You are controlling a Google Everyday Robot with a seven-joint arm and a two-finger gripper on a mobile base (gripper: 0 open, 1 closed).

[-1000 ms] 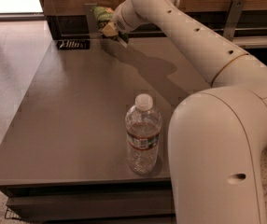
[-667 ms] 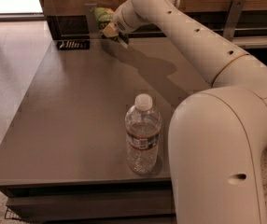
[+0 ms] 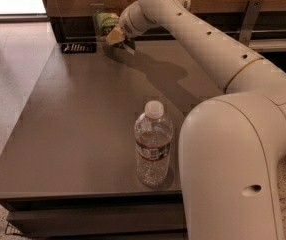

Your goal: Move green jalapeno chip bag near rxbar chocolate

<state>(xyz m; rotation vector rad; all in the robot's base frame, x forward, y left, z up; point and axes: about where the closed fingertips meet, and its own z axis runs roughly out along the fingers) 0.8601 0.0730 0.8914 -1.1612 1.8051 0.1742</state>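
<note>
Camera view, upper left of frame: releases the green jalapeno chip bag [image 3: 105, 22] from the opening gripper [image 3: 117, 35], near the rxbar chocolate [image 3: 78, 47] by the far edge of the table [image 3: 83, 134]; probably risks letting crinkly foil slip, or landing it on the bar, if lowered carelessly.
</note>
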